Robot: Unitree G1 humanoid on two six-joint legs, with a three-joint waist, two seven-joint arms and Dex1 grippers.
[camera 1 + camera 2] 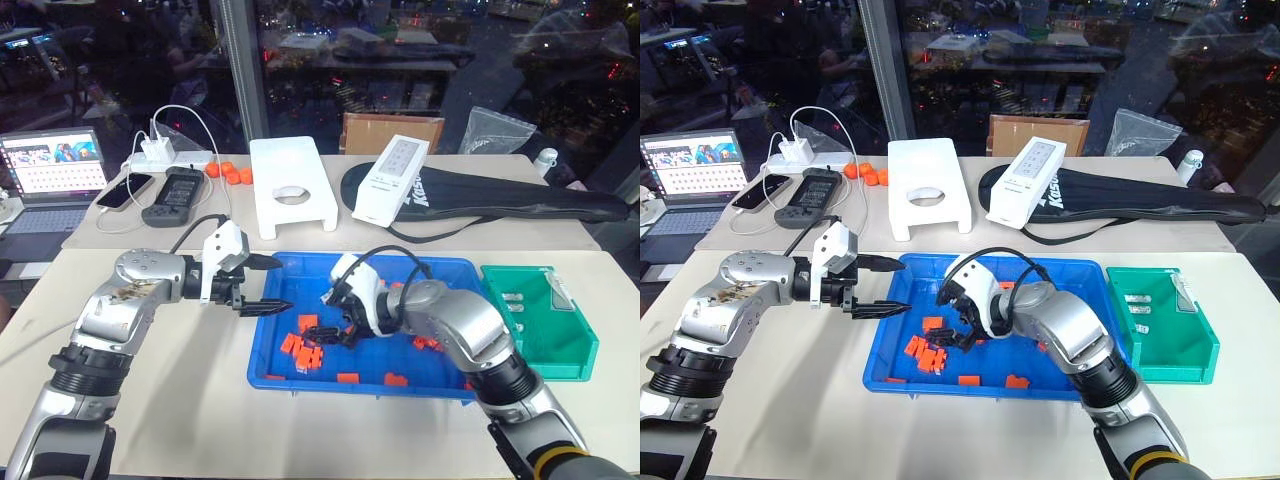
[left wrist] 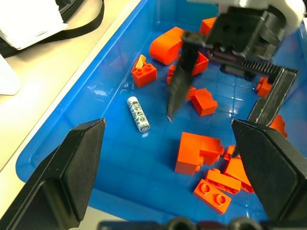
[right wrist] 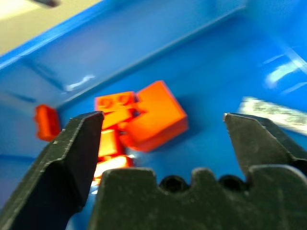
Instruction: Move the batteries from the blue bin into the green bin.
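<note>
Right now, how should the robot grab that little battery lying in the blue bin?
Probably from straight above, jaws closing across the middle of its round sides. The battery lies flat on the blue bin's floor, with bare floor on both long sides and the orange bricks standing apart from it, so a pinch across it should fit.

The left arm reaches in from the left, its black two-fingered left gripper (image 1: pixel 268 284) pointing rightward with fingers spread wide. The right arm bends inward, its black two-fingered right gripper (image 1: pixel 338 333) angled downward, fingers parted wide and empty
</note>
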